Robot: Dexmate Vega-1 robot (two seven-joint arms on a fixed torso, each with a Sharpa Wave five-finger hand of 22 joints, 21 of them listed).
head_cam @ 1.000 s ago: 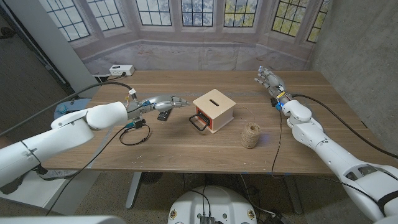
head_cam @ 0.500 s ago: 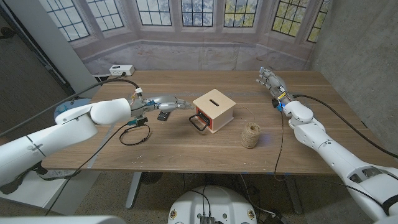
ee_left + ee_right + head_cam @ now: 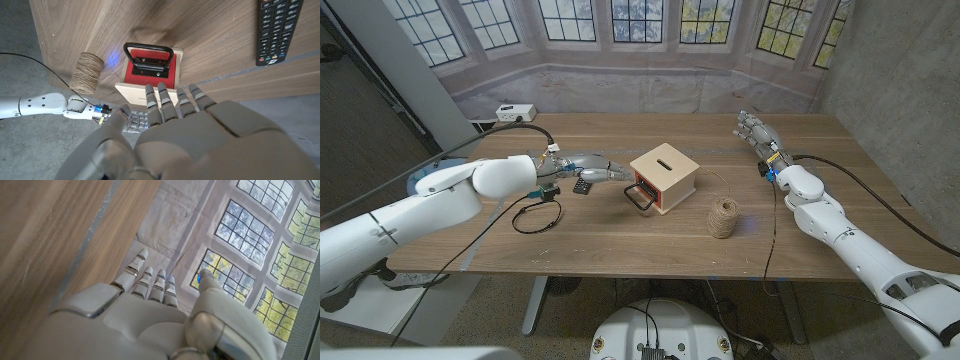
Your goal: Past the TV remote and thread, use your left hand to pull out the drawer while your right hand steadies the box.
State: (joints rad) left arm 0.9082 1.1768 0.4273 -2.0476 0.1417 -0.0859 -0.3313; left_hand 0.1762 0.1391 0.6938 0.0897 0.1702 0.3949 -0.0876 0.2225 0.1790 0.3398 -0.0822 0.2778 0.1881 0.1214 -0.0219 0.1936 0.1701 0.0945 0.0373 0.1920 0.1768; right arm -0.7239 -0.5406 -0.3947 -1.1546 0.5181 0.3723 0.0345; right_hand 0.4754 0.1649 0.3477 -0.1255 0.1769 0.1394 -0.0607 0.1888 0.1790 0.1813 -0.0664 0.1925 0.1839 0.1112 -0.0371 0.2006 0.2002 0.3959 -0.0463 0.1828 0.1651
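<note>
Both hands are empty: my left hand (image 3: 592, 169) reaches, fingers spread, just short of the drawer (image 3: 643, 189); my right hand (image 3: 757, 129) hovers spread well beyond the box (image 3: 663, 176).

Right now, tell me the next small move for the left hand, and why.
Probably reach the left hand on toward the drawer's black handle: its fingers are open and stop short of the box, holding nothing, and the drawer looks closed.

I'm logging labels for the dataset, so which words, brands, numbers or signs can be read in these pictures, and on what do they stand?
None can be read.
TV remote: its buttons carry small markings and a white mark shows at one end, too small to read.
Wooden box, its red drawer front and the thread spool: no text visible.
</note>
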